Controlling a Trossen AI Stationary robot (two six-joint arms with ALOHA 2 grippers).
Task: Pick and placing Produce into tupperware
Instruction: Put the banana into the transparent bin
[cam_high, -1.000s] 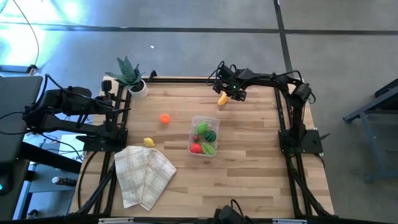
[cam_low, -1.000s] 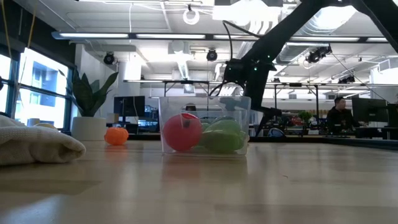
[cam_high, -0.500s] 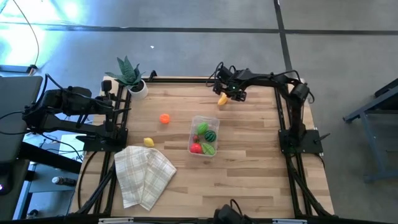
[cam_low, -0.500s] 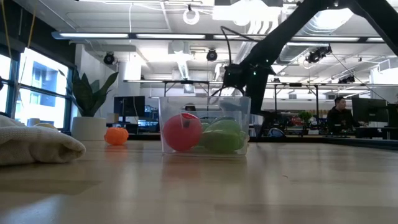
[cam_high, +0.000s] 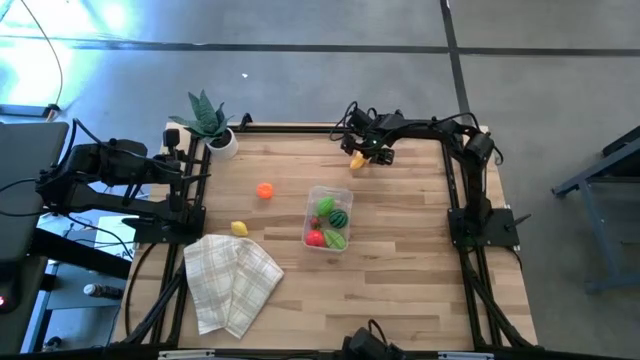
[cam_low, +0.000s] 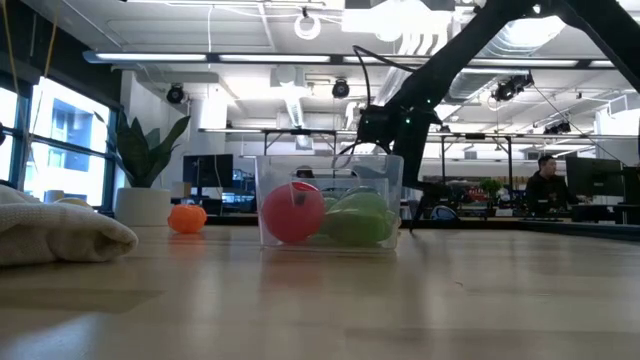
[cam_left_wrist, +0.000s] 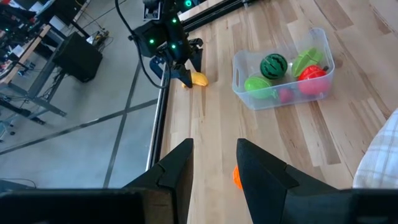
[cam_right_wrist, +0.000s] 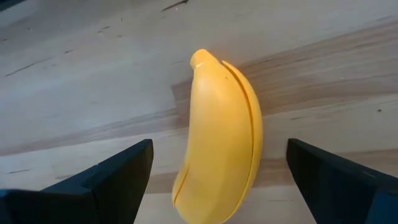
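Straddling the yellow banana | right gripper wide open, holding nothing | tip: drop lower, keep it centred, close gently so it doesn't squirt out

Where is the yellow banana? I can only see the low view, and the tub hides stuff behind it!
Observer: The banana lies on the table near the far edge, behind the tub. The right hand is right over it.
Operator: Is the hand grabbing it?
Observer: Not yet. The right wrist view shows the banana lying flat between the fingers, which stand wide open with gaps on both sides.
Operator: Any more fruit left out?
Observer: Yes, a small yellow lemon sits beside the checked cloth, besides the orange you can see.
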